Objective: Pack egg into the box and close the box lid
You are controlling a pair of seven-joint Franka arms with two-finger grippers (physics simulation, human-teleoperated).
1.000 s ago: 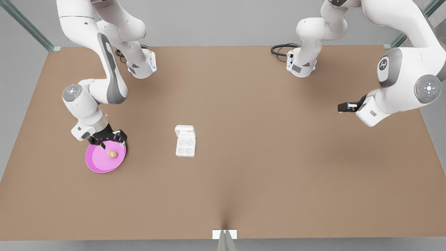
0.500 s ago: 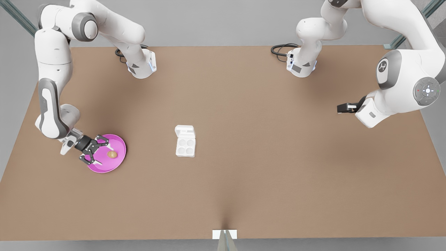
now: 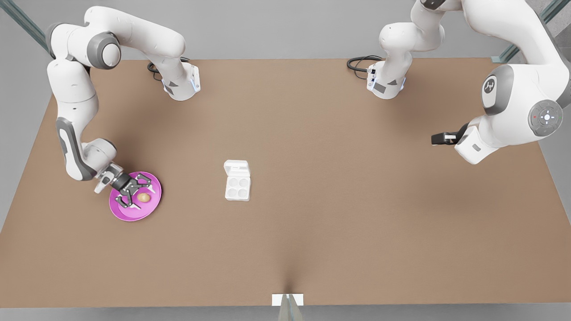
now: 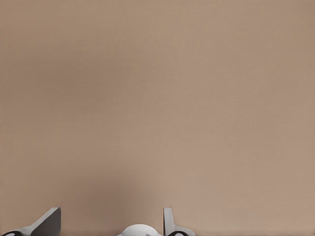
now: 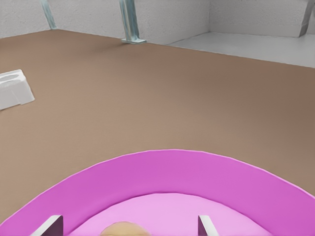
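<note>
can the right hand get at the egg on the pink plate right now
Probably yes. The right hand hangs open just over the pink plate, its fingers either side of the egg, with nothing between them. The left hand waits far off.

Simulated robot lab, bare brown table (image 3: 312, 223), metal frame posts (image 5: 130, 22), grey walls

I see 1 round pink plate (image 3: 134, 213) on the brown table (image 3: 339, 200), near the front view's left edge.
</note>
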